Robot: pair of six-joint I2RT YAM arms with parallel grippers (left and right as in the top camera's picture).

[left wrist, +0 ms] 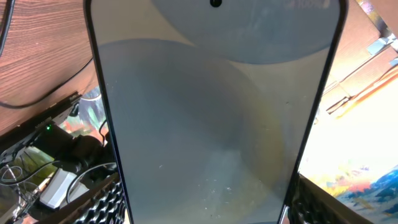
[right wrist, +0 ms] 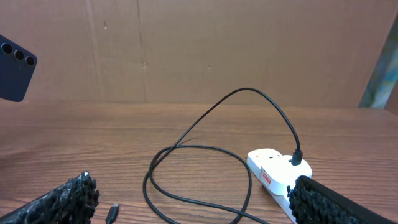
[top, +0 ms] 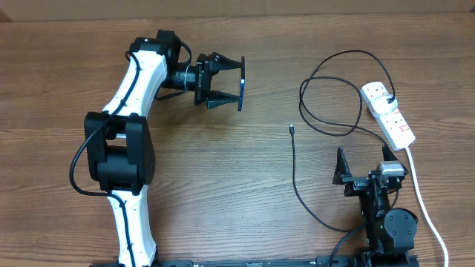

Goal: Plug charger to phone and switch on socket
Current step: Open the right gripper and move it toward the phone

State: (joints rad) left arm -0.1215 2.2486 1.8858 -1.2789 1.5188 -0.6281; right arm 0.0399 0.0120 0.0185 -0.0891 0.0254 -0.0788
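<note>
Phone up off the tabletop in the overhead view, seen edge-on and clamped across its width by the left hand, well left of everything else. Over on the right, the charger trails in loose loops, its tip lying free on the wood, its plug seated in the socket. The right hand is raised near the front edge, fingers spread apart, holding nothing.

Left wrist view: the phone fills the picture, pale screen towards the camera, pinched between the padded fingers at the bottom.

Right wrist view: wide-open fingers frame the charger coiled on the wood, tip just ahead, socket to the right, and the phone hanging at upper left, dark back and lenses showing.
</note>
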